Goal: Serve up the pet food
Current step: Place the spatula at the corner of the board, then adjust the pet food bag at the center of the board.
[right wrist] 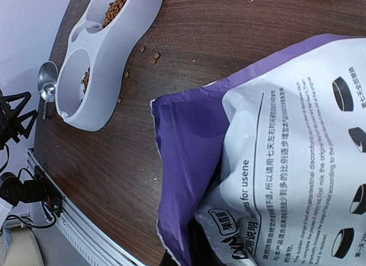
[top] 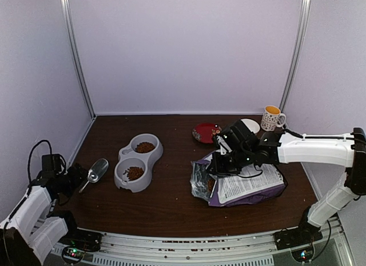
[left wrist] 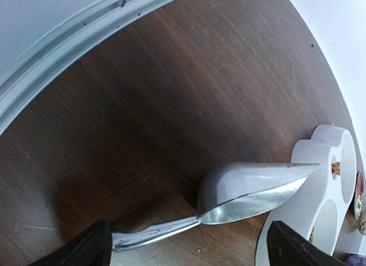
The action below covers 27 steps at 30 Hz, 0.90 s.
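Note:
The pet food lies as brown kibble in both wells of a grey double bowl [top: 150,161], one heap in the far well [top: 144,147] and one in the near well [top: 135,173]. A few pellets [right wrist: 154,55] are scattered on the table beside it. A metal scoop [left wrist: 251,189] lies empty on the table left of the bowl. My left gripper [left wrist: 189,251] is open, its fingers wide on either side of the scoop's handle [left wrist: 154,234] and not touching it. My right gripper [top: 219,163] is shut on the torn top edge of the purple and white bag [right wrist: 274,163], which lies flat; its fingers are mostly hidden by the bag.
A red plate [top: 206,132], a white disc [top: 250,124] and a patterned mug [top: 272,118] stand at the back right. The enclosure's left wall and its rail [left wrist: 68,43] run close to the left arm. The table's near edge has a metal rail [right wrist: 74,220].

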Motion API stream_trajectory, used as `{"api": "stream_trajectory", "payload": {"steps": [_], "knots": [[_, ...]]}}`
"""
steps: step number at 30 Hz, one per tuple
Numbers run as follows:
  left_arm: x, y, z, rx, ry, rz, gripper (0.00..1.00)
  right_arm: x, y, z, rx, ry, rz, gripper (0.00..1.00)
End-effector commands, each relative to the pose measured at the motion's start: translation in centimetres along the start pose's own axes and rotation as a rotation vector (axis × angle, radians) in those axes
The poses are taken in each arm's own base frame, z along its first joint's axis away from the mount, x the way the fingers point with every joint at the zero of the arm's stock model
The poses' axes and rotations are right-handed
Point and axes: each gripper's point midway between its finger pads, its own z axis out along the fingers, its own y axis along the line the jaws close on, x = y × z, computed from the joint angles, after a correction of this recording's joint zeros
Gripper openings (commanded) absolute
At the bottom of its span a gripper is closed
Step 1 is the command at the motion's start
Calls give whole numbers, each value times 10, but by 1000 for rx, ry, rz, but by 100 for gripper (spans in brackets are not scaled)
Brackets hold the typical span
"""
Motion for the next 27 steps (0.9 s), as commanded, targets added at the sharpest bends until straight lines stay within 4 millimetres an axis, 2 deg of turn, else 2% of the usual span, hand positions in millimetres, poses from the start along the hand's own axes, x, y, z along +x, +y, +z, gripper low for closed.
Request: {"api": "stream_trajectory", "payload": {"steps": [1,11,19,27], "knots": [[-16,-5,-15,-19,-47,20,98,1,-21,-3,63,-9,30,0],[-34,-24,-34,14,-84,60,98,2,-23,-1,65,-8,29,0],[-52,-51,-57,86,-144,151,98,3,-20,0,55,-5,30,0],[-42,-88,-70,215,-115,288,94,1,-13,5,45,18,19,0]]}}
